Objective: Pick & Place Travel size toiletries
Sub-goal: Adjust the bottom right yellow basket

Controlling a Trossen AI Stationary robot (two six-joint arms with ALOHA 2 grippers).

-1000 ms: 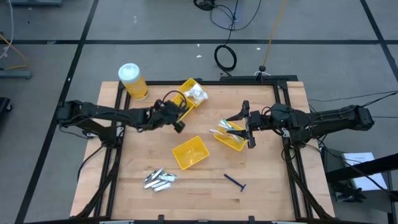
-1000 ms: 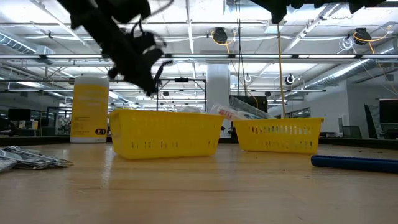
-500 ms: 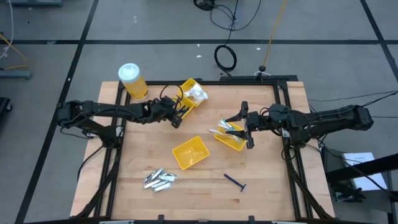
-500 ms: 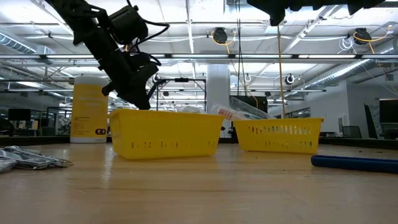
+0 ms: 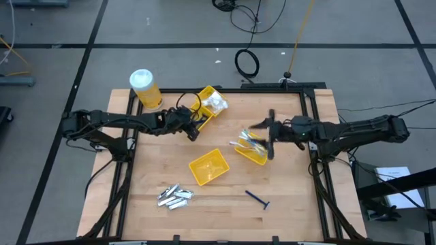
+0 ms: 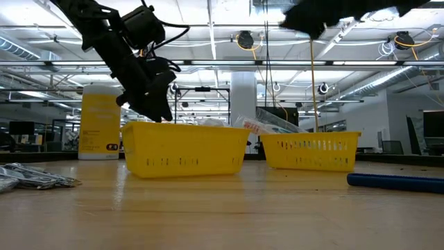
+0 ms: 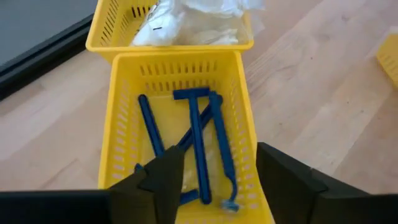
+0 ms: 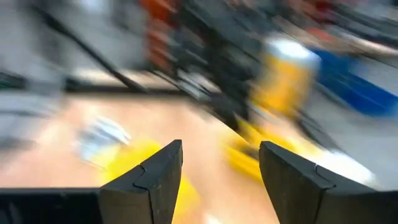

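Nearest the lower edge of the high view, a single dark-blue razor (image 5: 257, 199) lies loose on the wooden table (image 5: 293, 211) at lower right of centre, its long axis running diagonally from upper left to lower right; a cluster of silver-grey tubes (image 5: 174, 196) lies at lower left. An empty yellow tray (image 5: 208, 167) sits mid-table. Just above and right of it, a second tray (image 5: 252, 152) with pale wrapped sticks is met by the right gripper (image 5: 268, 135), fingers spread and nothing seen between them; this arm is judged the nearer one to the loose razor, which lies below it in the frame. Further up, the left gripper (image 5: 193, 128) hovers at the near end of a tray pair in the upper middle; in the left wrist view its fingers (image 7: 165, 180) are spread and empty directly over the razor tray (image 7: 122, 74), where several blue razors (image 7: 198, 140) lie lengthwise, with white crinkly packets (image 7: 193, 22) in the tray beyond. A yellow jar (image 5: 145, 89) stands at upper left. Against a second ago, the left gripper has moved lower over the tray and gone from pressed shut to spread, so a razor is judged just released; the right arm has begun swinging, its wrist view smeared.
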